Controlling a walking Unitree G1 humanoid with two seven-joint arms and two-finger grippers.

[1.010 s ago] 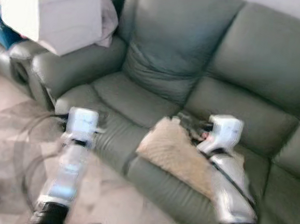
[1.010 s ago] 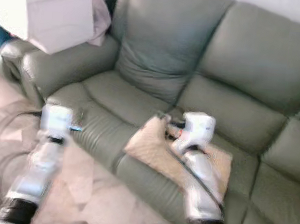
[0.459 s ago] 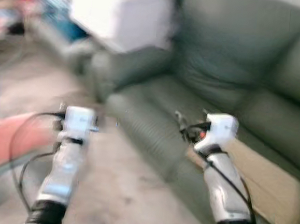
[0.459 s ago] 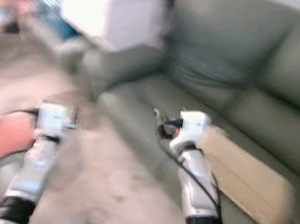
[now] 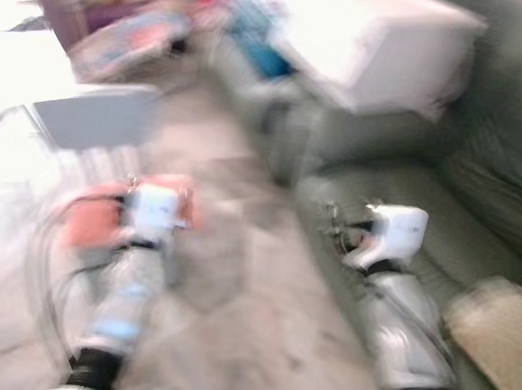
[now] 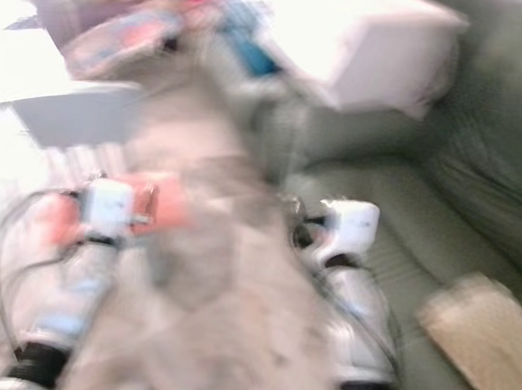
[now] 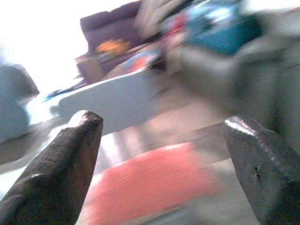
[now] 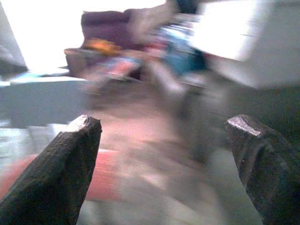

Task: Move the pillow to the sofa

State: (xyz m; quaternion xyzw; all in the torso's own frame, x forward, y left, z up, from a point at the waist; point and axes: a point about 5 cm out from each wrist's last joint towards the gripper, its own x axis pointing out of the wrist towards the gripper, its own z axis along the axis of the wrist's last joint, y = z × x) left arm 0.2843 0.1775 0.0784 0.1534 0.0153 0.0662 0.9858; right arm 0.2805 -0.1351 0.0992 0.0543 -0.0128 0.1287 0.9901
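Blurred with motion, the head views take in a pale floor (image 5: 260, 321) with a grey-green sofa (image 5: 506, 178) along the robot's right. From the left wrist view, the left gripper (image 7: 164, 140) has its two black fingers (image 7: 61, 173) spread wide with nothing between them; past them lies the red-orange seat of a small chair on the floor, and beyond that a low pale block (image 7: 108, 101) and a dark purple seat (image 7: 112, 23) against a bright glare. From the right wrist view, the right gripper (image 8: 164, 136) is likewise wide apart and empty, its fingers (image 8: 56, 173) framing floor, the same red seat low down, and a white box (image 8: 243, 37) further off. In the head views both silver arms reach forward; the left arm (image 5: 127, 284) hangs over the floor just by the red-orange seat, with loops of cable (image 5: 48, 260) around it; the right arm (image 5: 396, 323) is over the front edge of the sofa seat. The tan pillow (image 5: 502, 345) lies on the sofa seat behind and to the right of the right arm, apart from both grippers; its far end runs out of view. The white box sits on the sofa's armrest end, with blue and pink clutter (image 5: 248, 13) beside it, too blurred to tell.
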